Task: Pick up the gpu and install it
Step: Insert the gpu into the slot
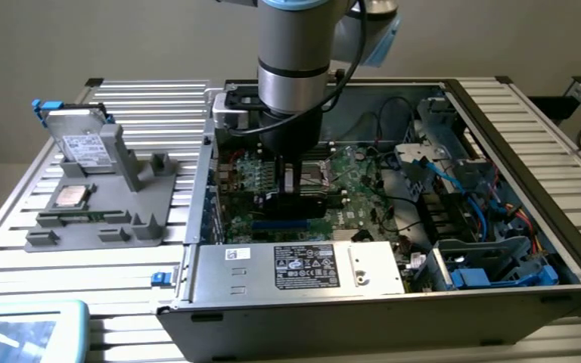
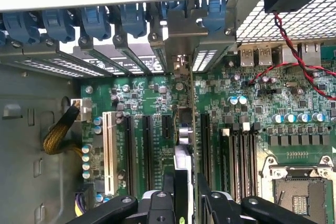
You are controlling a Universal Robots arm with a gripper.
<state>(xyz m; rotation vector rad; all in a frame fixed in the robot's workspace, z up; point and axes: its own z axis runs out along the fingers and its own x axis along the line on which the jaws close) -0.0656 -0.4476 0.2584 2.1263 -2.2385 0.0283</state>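
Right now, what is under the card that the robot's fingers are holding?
Under the gpu, held edge-on between the fingers, lies the green motherboard, with long black slots on either side. What is straight below is hidden by the card itself.

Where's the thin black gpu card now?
The gpu card is inside the grey computer case, clamped edge-on in the black gripper over the expansion slots of the green motherboard, near the exterior view's middle.

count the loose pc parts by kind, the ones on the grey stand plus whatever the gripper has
hard drive: 1
cpu: 1
memory stick: 1
gpu, held in the gripper: 1
total: 4
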